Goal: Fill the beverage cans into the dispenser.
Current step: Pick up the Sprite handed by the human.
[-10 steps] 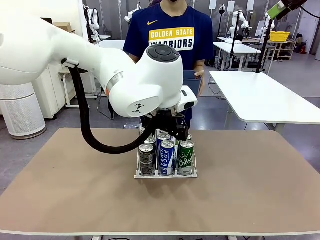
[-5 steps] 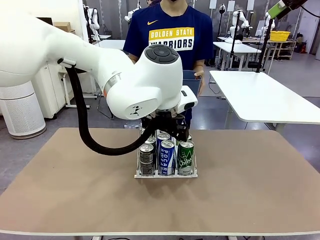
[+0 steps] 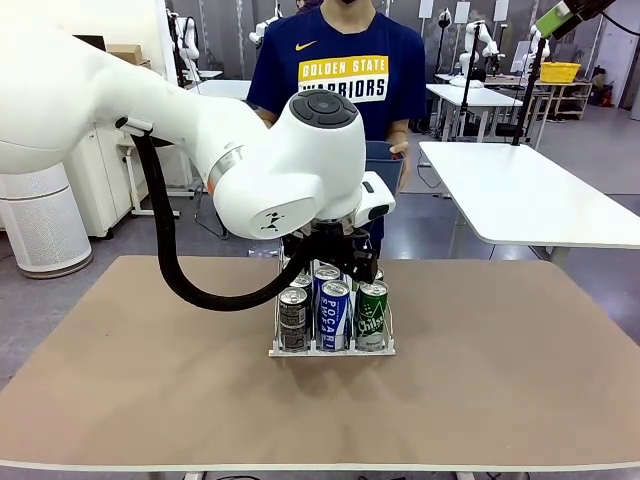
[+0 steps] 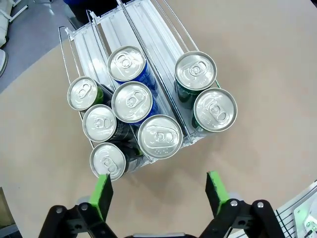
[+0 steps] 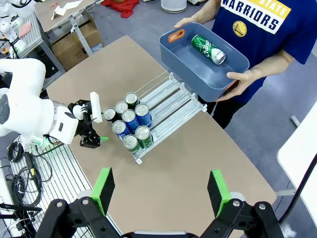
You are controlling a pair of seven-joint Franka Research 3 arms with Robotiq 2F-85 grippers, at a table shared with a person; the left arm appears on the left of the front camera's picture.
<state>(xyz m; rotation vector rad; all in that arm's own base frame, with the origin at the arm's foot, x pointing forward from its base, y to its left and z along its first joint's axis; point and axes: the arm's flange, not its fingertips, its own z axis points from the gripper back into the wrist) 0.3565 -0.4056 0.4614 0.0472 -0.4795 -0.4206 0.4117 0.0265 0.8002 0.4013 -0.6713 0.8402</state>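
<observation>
1. Centrally on the brown table [image 3: 150, 380]: dispenser [image 4: 143, 22], white and clear, three wire-divided lanes.
2. Beverage cans [image 4: 132, 101]: eight, upright at the rack's front end. Three stand in one outer lane, three blue in the middle, two green in the other.
3. Left gripper [image 4: 157, 186]: fingers apart, empty, over the table just before the front lip.
4. Right gripper [image 5: 161, 187]: fingers apart, empty, high above the table.
5. Blue-grey bin [image 5: 173, 54]: held in a person's hands [image 5: 240, 79] at the far side, one green can [image 5: 208, 49] lying inside.

Brown table [image 3: 500, 385], dispenser [image 3: 332, 349] at its middle
</observation>
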